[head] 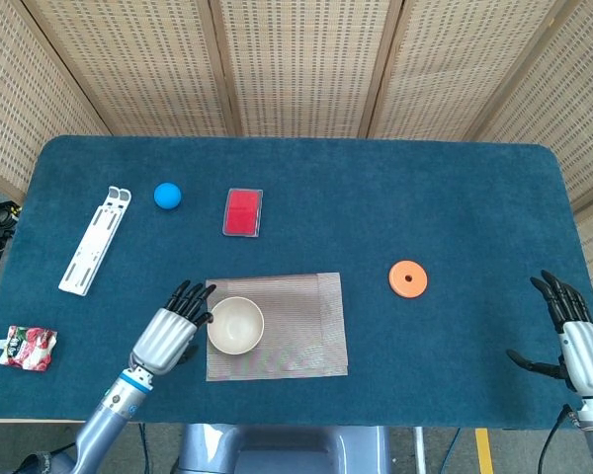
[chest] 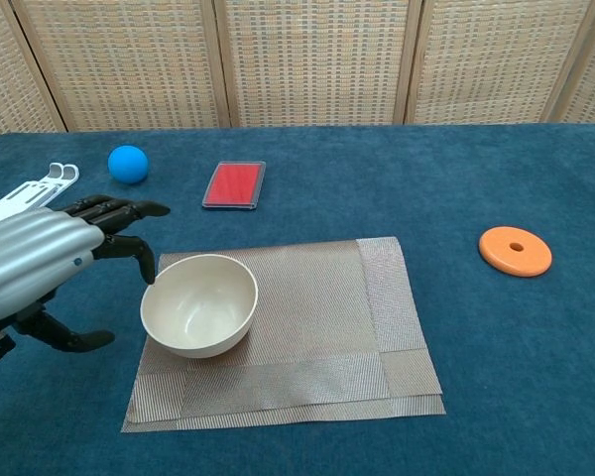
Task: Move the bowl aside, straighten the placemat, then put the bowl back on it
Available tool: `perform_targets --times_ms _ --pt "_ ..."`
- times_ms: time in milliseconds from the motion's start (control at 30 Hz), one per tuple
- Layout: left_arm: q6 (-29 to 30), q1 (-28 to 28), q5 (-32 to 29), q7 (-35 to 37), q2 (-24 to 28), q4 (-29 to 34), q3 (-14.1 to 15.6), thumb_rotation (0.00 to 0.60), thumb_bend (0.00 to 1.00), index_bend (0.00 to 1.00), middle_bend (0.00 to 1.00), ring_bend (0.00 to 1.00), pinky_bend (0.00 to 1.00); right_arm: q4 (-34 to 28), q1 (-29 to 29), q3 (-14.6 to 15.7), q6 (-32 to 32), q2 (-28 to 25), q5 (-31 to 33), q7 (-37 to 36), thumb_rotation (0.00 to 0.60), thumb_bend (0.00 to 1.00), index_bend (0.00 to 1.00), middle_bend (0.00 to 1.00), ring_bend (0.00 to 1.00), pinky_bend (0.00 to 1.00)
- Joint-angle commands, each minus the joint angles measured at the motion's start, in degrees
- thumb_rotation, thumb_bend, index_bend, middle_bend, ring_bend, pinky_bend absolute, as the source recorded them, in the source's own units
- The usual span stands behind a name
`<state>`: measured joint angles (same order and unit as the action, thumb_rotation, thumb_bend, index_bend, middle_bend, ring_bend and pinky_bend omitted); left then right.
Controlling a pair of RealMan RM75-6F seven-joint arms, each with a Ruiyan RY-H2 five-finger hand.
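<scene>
A cream bowl (head: 235,325) (chest: 198,304) sits on the left part of a brown woven placemat (head: 295,326) (chest: 317,317), whose right and front edges are folded over. My left hand (head: 170,332) (chest: 42,256) is just left of the bowl, fingers spread and empty, fingertips close to the rim; whether they touch it I cannot tell. At the table's right front edge, my right hand (head: 576,338) hangs with fingers apart, holding nothing; only the head view shows it.
An orange disc (head: 407,278) (chest: 516,250) lies right of the mat. Behind it are a red card case (head: 242,211) (chest: 234,184), a blue ball (head: 167,195) (chest: 128,164) and a white folding stand (head: 96,241) (chest: 28,198). A small snack packet (head: 24,347) lies front left.
</scene>
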<state>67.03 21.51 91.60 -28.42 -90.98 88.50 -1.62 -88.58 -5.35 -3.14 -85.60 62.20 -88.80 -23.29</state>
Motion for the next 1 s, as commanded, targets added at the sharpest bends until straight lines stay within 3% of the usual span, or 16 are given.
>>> perform_targets --times_ms 33,600,767,1000 --pt "-2.2 1.4 -1.6 -2.6 -1.6 0.6 -0.3 0.6 0.23 0.37 0.0 0.0 0.0 0.0 0.1 0.0 -0.2 -0.3 -0.1 -0.6 0.6 0.15 0.1 0.0 0.0 0.0" --pt "-6.2 4.7 -7.7 -7.5 -7.2 -2.7 -1.3 0.6 0.4 0.47 0.0 0.0 0.0 0.3 0.3 -0.2 -0.3 -0.8 0.1 -3.0 0.6 0.15 0.1 0.0 0.0 0.0" --pt "-5.8 4.9 -8.1 -8.3 -8.2 -3.5 -0.9 0.6 0.51 0.57 0.0 0.0 0.0 0.3 0.4 -0.3 -0.4 -1.0 0.2 -3.6 0.6 0.15 0.11 0.0 0.0 0.0" --pt "-3.6 4.7 -7.4 -7.1 -7.2 -3.2 -0.6 0.6 0.54 0.62 0.0 0.0 0.0 0.5 0.5 -0.4 -0.5 -1.2 0.2 -4.4 0.6 0.15 0.11 0.0 0.0 0.0"
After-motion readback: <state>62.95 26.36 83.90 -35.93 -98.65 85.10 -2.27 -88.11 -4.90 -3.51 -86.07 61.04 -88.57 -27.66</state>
